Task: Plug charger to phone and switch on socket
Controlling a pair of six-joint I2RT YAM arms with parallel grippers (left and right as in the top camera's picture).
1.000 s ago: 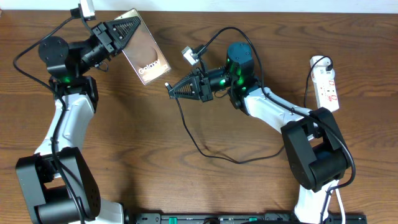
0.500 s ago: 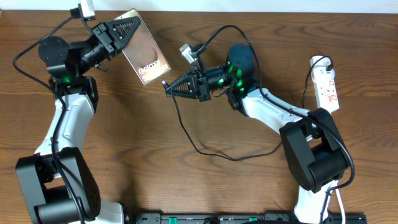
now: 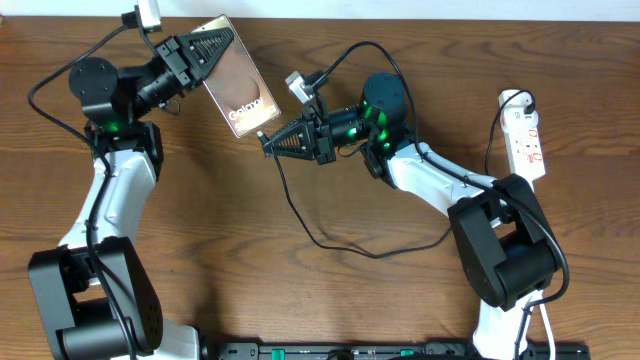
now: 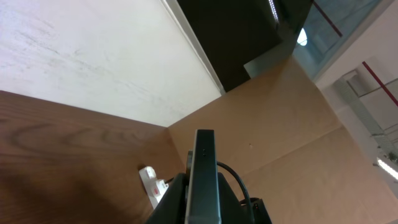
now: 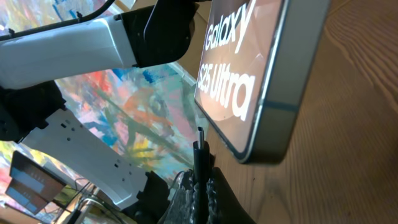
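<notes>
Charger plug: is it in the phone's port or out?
Out. In the right wrist view the charger plug shows its bare tip beside the phone's lower edge, not seated in it.

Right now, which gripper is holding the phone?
The left gripper, top left in the overhead view, is shut on the phone. The right gripper pinches the charger, its plug tip close to the phone's lower edge.
</notes>
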